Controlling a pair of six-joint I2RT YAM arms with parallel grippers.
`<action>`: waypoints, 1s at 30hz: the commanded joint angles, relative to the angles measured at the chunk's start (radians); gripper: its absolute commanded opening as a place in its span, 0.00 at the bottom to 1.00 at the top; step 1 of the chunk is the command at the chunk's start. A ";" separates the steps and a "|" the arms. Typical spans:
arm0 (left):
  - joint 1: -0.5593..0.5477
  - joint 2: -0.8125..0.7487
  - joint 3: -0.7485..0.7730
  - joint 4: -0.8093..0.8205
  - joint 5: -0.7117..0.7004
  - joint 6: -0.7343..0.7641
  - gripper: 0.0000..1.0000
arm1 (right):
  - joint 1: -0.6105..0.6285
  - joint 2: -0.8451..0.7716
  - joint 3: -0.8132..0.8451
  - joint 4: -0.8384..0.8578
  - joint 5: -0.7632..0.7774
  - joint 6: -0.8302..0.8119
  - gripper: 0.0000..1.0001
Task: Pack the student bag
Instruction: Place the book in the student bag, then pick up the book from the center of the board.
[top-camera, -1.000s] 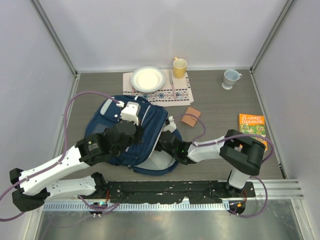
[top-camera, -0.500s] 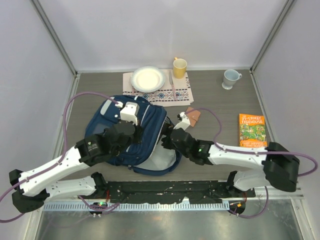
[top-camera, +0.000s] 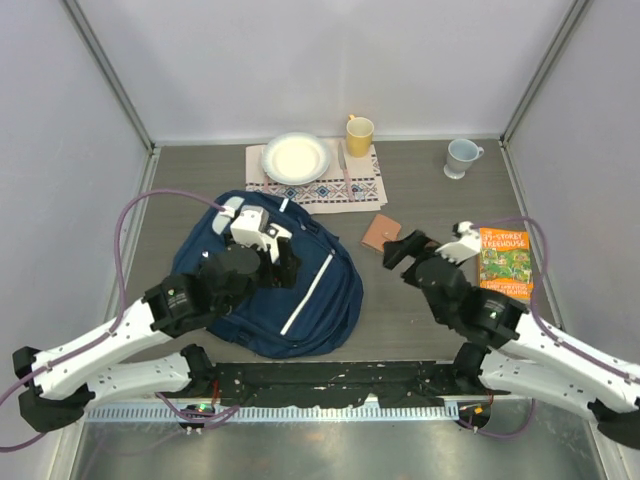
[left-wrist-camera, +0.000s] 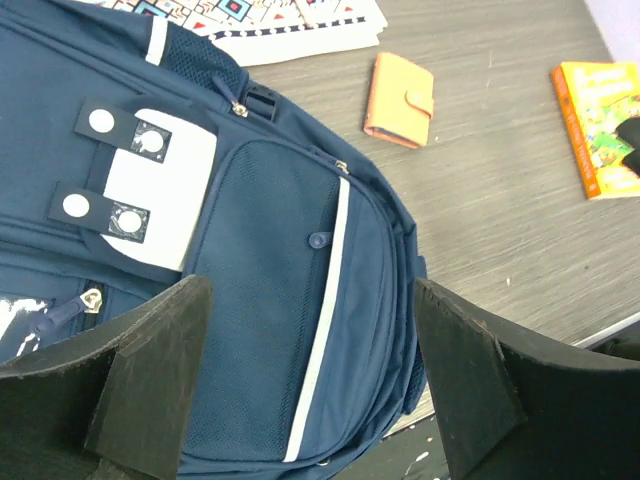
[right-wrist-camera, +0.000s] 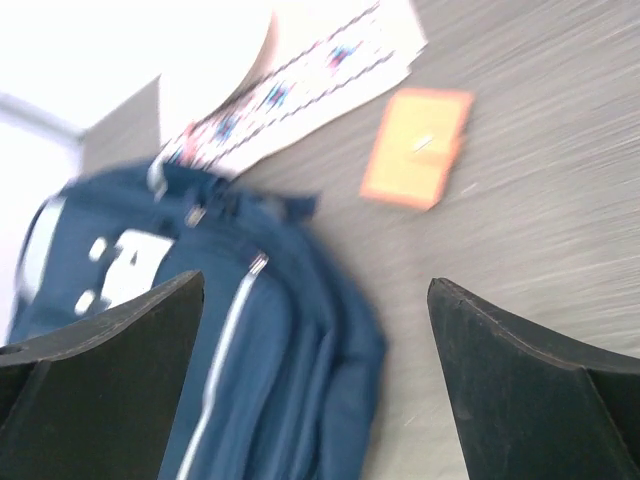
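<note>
One navy fabric backpack (top-camera: 335, 300), one tan wallet (top-camera: 380, 233) and one orange book (top-camera: 503, 262) are lying flat. Left pincer (left-wrist-camera: 310, 290), previously shut, and right pincer (right-wrist-camera: 315, 285), withdrawn from the bag, are gaping empty.

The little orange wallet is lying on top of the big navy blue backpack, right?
No. The little orange wallet lies on the grey table beside the big navy blue fabric backpack, apart from it, as the top external view shows.

The student bag (top-camera: 330, 305) is coloured navy blue and crossed by a white stripe. The wallet (top-camera: 381, 233) is tinted orange-tan, the book (top-camera: 504, 262) bright orange with green, and the counter (top-camera: 420, 200) is grained grey.
</note>
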 joint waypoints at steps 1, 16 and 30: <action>0.005 -0.024 0.002 0.071 -0.027 -0.008 0.87 | -0.225 -0.027 0.093 -0.172 0.112 -0.157 1.00; 0.005 0.059 0.022 0.137 0.083 0.001 1.00 | -1.299 0.438 0.164 -0.026 -0.246 -0.433 1.00; 0.005 0.140 0.023 0.173 0.138 -0.013 1.00 | -1.503 0.565 0.066 0.304 -0.459 -0.593 1.00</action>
